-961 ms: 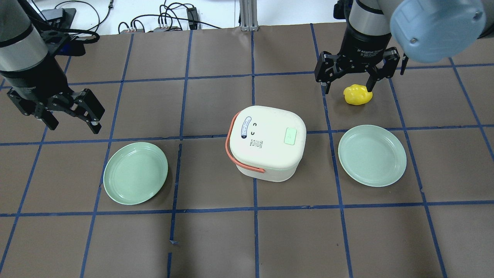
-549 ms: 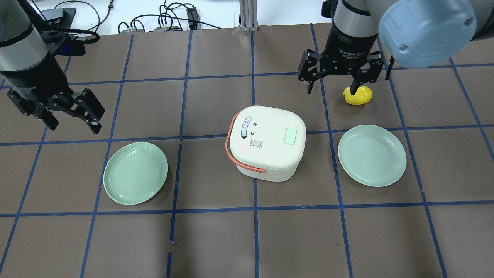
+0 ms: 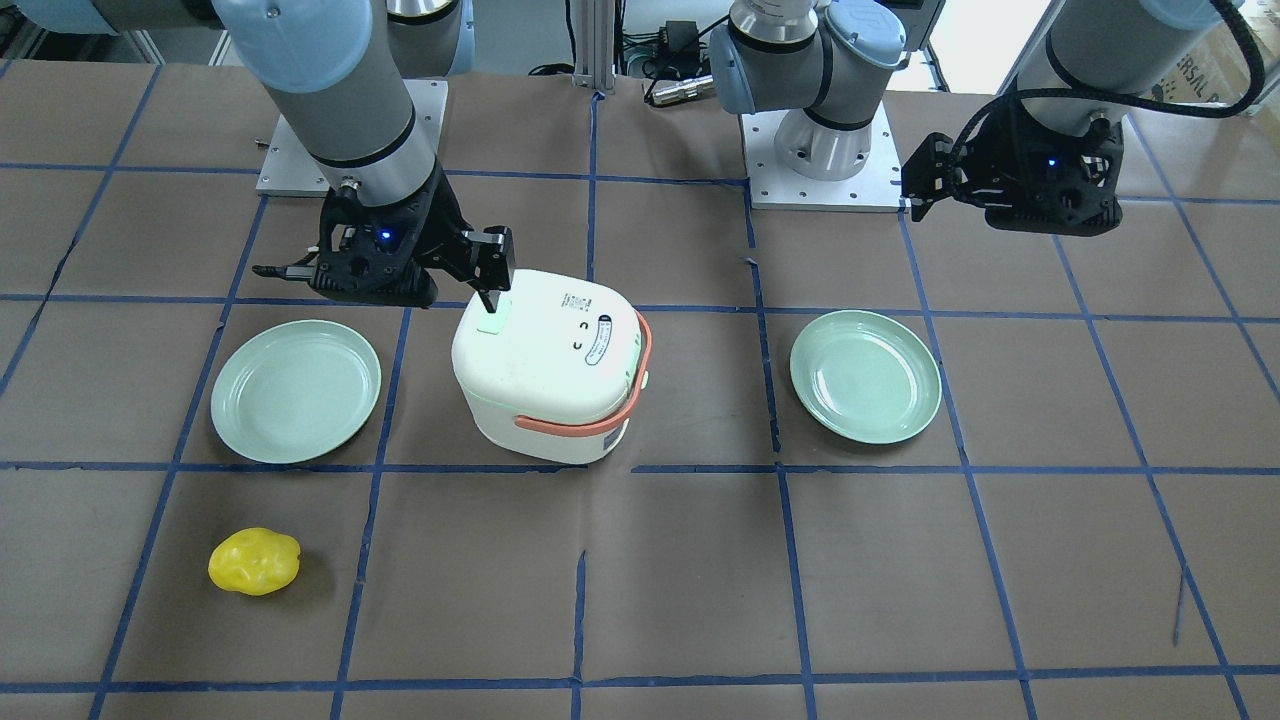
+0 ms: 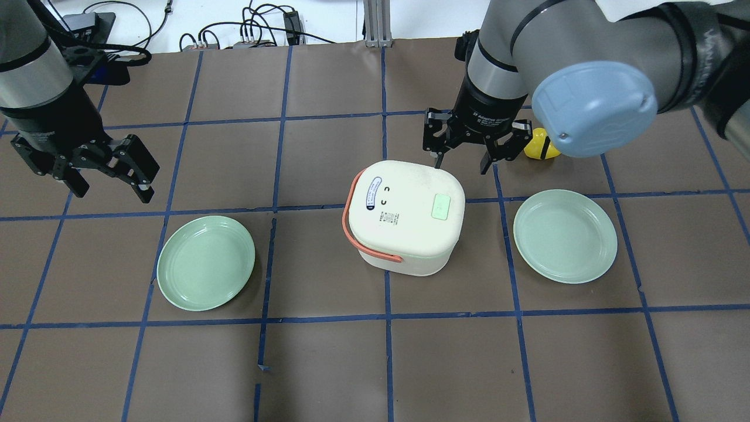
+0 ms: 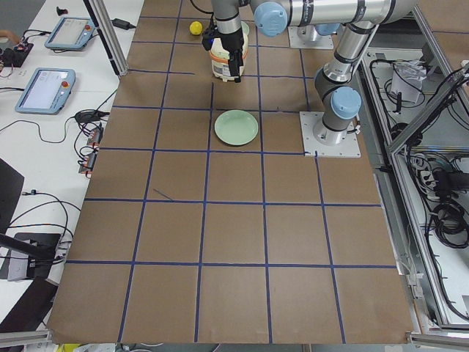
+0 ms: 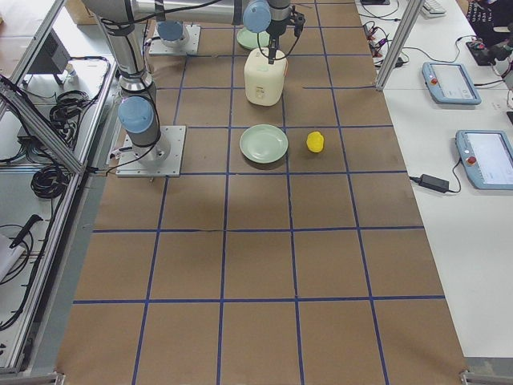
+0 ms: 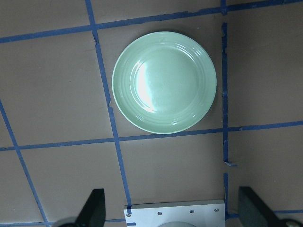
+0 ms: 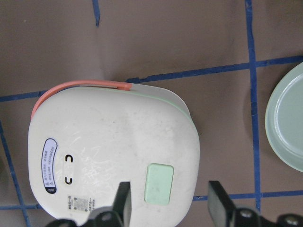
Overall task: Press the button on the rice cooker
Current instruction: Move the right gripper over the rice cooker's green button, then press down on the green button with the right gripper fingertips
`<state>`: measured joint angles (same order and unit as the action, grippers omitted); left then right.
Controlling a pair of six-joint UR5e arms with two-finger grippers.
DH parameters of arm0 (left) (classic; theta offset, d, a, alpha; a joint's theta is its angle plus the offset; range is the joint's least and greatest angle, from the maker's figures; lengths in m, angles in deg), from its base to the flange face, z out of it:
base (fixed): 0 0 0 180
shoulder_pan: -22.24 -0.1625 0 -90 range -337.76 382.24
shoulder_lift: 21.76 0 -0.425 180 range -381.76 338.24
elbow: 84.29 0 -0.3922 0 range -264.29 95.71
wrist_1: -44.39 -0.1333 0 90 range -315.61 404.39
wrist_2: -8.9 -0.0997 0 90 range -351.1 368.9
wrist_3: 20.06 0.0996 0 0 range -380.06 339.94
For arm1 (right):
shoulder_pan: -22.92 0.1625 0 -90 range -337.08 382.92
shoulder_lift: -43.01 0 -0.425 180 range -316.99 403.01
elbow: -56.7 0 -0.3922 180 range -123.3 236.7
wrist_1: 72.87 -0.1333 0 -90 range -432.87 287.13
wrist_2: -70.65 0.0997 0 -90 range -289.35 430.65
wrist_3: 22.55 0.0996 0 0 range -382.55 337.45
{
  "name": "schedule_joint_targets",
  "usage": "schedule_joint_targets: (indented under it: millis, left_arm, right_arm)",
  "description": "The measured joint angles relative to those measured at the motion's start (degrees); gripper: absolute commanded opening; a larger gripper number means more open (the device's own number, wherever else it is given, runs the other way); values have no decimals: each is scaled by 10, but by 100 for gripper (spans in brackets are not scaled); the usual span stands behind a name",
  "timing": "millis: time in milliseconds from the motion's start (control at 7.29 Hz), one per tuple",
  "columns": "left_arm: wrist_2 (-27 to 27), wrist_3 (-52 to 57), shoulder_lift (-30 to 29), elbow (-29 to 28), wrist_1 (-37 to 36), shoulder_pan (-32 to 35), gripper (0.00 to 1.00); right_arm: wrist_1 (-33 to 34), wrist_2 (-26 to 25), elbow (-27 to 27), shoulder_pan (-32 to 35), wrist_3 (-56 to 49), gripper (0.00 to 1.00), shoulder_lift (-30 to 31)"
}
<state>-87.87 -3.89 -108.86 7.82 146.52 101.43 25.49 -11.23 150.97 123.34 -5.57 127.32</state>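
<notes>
Movement first: my right gripper (image 4: 461,165) has left the spot above the yellow object (image 4: 534,150) at the upper right of the overhead view. It now hangs by the far edge of the rice cooker (image 4: 404,217), which sits at the middle of the tabletop (image 4: 328,363) exactly as before. Its fingers (image 8: 122,201) are spread wide with nothing between them. In the right wrist view the pale green button (image 8: 159,184) lies between them, low in the frame.

From the front-facing camera one fingertip appears right at the button's (image 3: 490,322) upper edge, but I cannot tell whether it touches.

My left gripper (image 4: 111,183) has not moved. It sits at the left edge of the overhead view with its fingers wide apart and empty, above a green plate (image 7: 164,82).

The yellow object is now half hidden behind the right arm's blue elbow cap in the overhead view. In both side views the cooker and a gripper above it are small but visible.
</notes>
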Motion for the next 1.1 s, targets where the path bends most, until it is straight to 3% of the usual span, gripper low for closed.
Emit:
schedule_joint_targets:
  millis: [1098]
  left_arm:
    - [0, 0, 0, 0, 0, 0, 100]
  right_arm:
    - [36, 9, 61, 14, -4, 11, -4]
